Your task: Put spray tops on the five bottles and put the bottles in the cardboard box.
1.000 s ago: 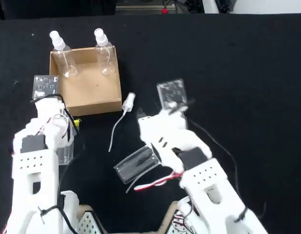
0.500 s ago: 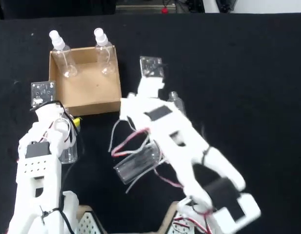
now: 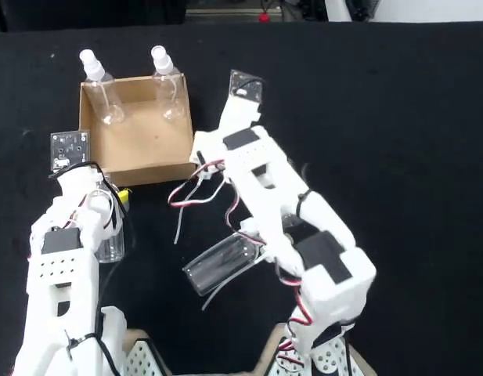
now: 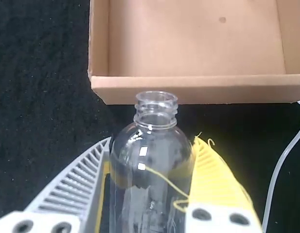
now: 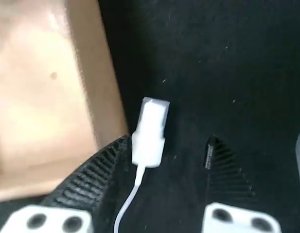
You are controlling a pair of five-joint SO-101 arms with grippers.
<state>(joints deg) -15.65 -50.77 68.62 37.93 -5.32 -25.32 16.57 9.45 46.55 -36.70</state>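
As left end effector [image 4: 153, 145] pinches one bottle [image 4: 156, 110], right end effector [image 5: 167, 141] spread over top [image 5: 150, 130].

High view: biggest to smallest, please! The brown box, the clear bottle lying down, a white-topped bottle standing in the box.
1. Brown cardboard box.
2. Cannot rank: the clear plastic bottle lying on its side and the standing clear bottle with white spray top look about alike.

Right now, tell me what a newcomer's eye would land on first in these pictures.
The right gripper, open, hangs over a loose spray top lying on the table beside the cardboard box. The left gripper is shut on an uncapped clear bottle in front of the box. Two spray-topped bottles stand inside it at the far wall.
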